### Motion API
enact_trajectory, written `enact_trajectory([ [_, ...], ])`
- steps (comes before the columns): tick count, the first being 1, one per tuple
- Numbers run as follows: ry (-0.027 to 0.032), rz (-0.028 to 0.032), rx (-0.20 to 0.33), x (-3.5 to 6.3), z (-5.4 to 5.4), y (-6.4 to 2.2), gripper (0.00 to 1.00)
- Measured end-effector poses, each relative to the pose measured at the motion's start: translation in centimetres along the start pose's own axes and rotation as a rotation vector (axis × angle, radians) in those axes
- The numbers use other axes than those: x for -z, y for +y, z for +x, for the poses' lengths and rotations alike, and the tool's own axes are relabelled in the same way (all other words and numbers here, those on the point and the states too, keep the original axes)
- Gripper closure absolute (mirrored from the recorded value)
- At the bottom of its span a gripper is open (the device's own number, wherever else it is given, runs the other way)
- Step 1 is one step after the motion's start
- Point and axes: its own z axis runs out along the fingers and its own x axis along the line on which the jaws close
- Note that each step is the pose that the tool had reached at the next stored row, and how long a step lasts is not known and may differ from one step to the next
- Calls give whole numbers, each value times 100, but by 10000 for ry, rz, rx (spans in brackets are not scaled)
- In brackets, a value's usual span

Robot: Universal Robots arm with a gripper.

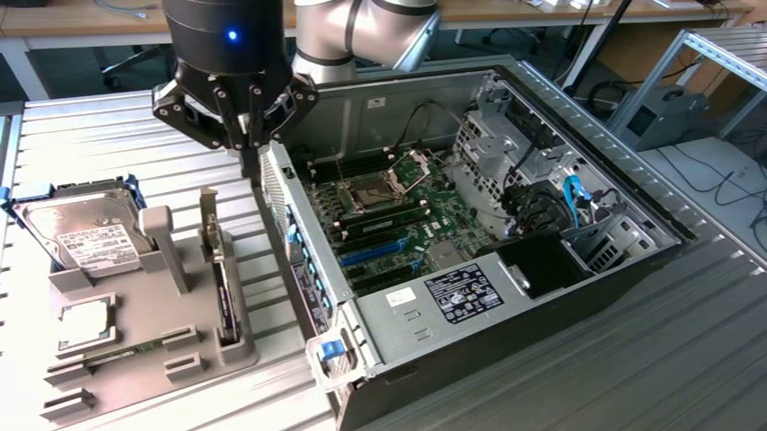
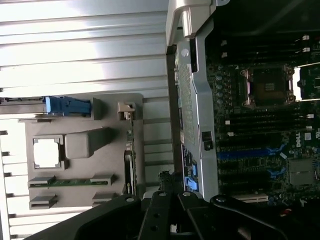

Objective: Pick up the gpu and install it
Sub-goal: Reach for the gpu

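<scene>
The hand (image 1: pixel 248 153) hovers above the gpu (image 1: pixel 217 269), slightly off it; clenched or released, I cannot tell. Best centred over its thin edge, descending straight.

gpu (image 1: pixel 217 260) in holder (image 1: pixel 135 312) | hard drive (image 1: pixel 82 238) beside it | case (image 1: pixel 359 112) at exterior view's right of holder

exterior view high, angled down, wrist view straight down, nearer, both share tray (image 2: pixel 107 160) and case (image 1: pixel 359 112)
</scene>
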Motion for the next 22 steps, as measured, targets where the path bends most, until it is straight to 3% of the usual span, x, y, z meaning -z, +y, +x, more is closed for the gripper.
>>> enact_trajectory([
  [22,1,2,0,1,144,-291,89],
])
